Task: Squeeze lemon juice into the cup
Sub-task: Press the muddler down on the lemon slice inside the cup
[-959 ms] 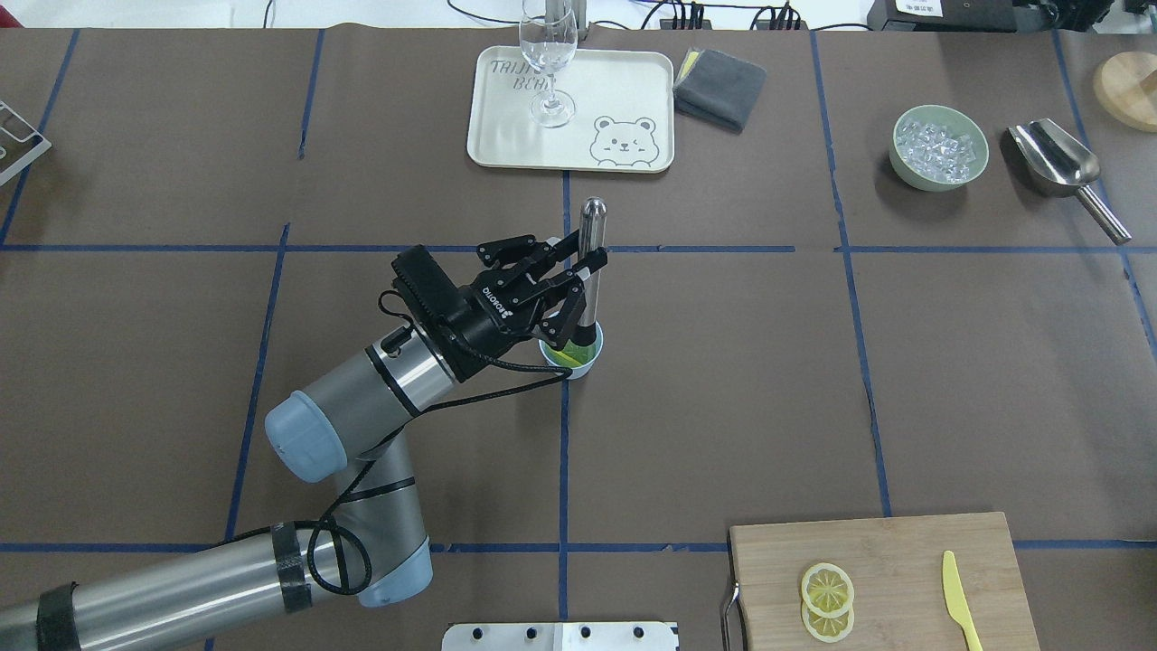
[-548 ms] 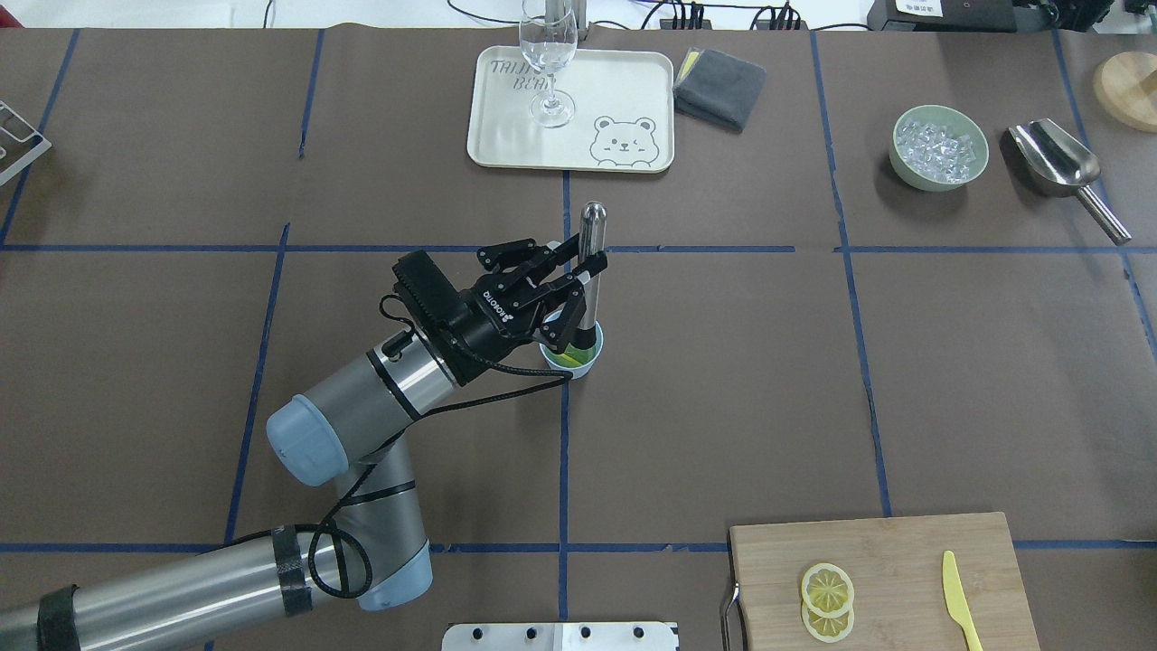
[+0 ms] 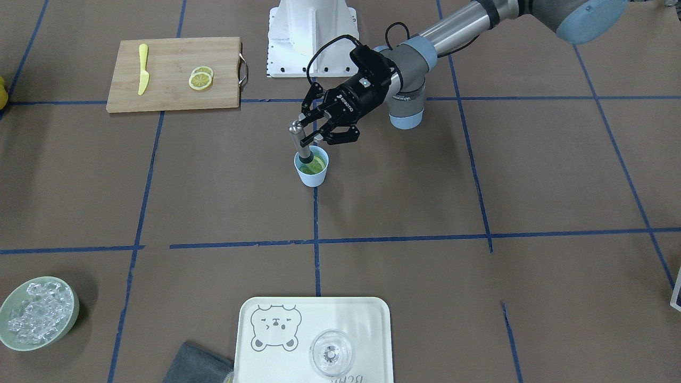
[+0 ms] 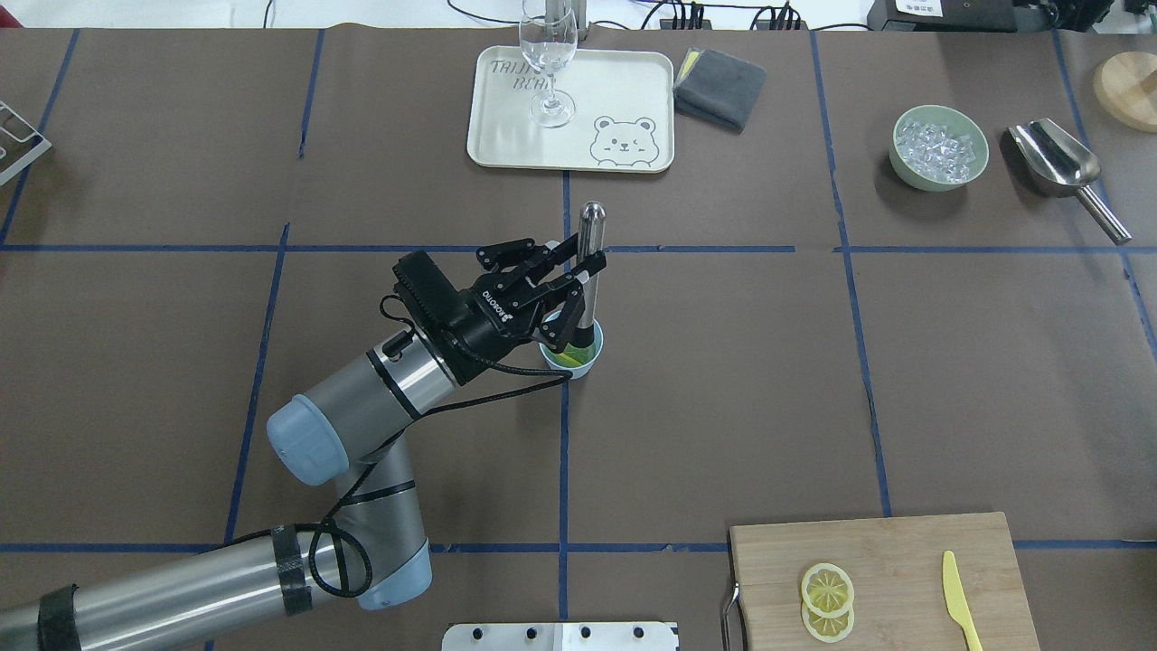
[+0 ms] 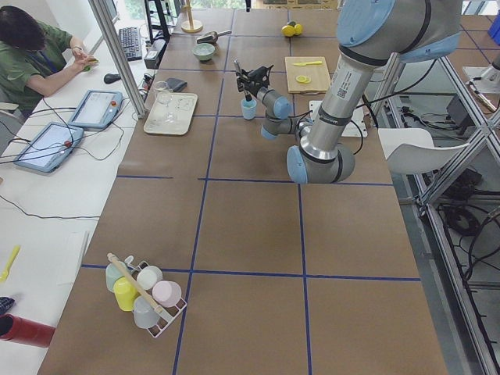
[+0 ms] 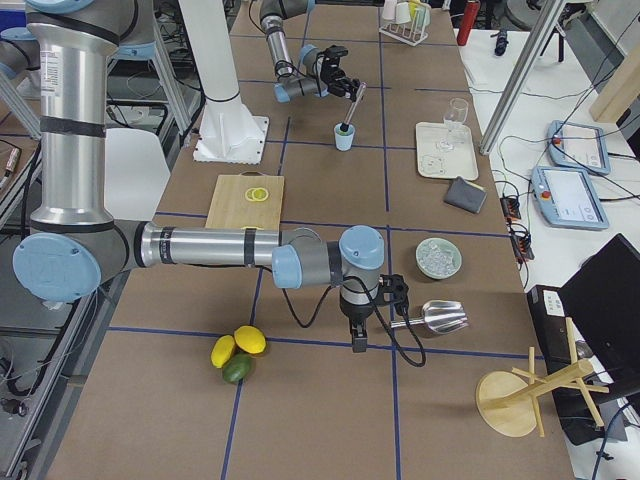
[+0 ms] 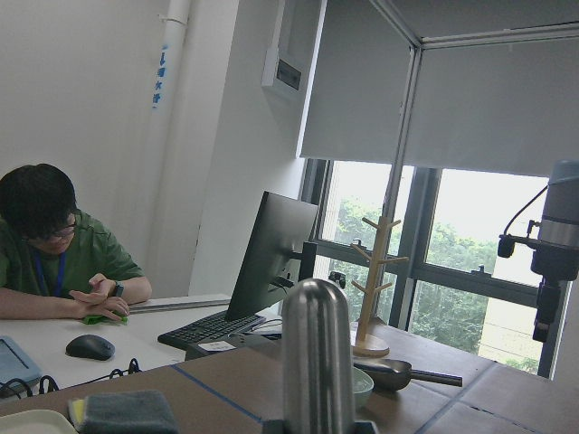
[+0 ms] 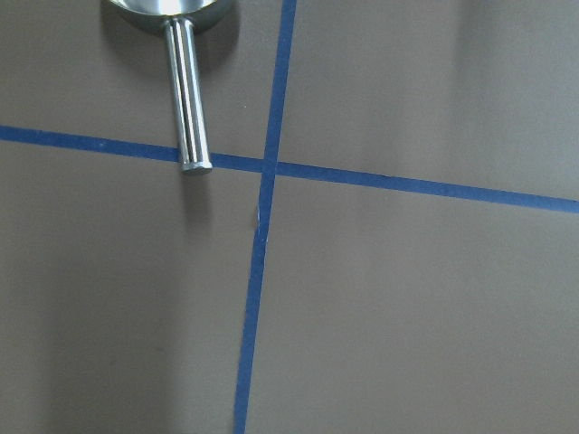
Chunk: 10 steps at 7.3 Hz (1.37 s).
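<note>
One left tool clamped on muddler (tip in cup) | right tool grip: empty, open or closed cannot tell

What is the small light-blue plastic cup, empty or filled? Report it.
Not empty: the cup holds a yellow lemon slice and the end of the left gripper's shiny metal rod.

Overhead, front views opposed; both share cup.

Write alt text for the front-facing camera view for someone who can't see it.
The left gripper holds a metal muddler with its lower end in the light-blue cup, which contains a lemon slice. Two more slices and a yellow knife lie on a cutting board; a glass stands on a tray.
</note>
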Tool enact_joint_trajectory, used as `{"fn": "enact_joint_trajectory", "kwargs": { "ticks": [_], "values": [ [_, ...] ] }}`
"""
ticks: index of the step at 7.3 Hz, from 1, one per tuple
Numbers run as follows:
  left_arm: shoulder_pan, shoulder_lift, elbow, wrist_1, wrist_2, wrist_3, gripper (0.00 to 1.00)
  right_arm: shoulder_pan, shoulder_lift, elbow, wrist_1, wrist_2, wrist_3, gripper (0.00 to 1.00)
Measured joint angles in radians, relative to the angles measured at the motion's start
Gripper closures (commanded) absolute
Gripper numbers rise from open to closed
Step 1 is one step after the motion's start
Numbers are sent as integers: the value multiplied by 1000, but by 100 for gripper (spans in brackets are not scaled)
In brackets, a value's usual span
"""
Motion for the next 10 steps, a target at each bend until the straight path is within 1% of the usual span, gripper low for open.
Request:
{"fn": "enact_joint_trajectory", "kwargs": {
  "ticks": [6,8,10],
  "values": [
    [16,17,68,7,22,3,100,1,0,0,0,0,-1,0],
    [25,16,65,9,22,3,100,1,0,0,0,0,-1,0],
    [23,13,28,9,21,3,100,1,1,0,0,0,0,0]
  ]
}}
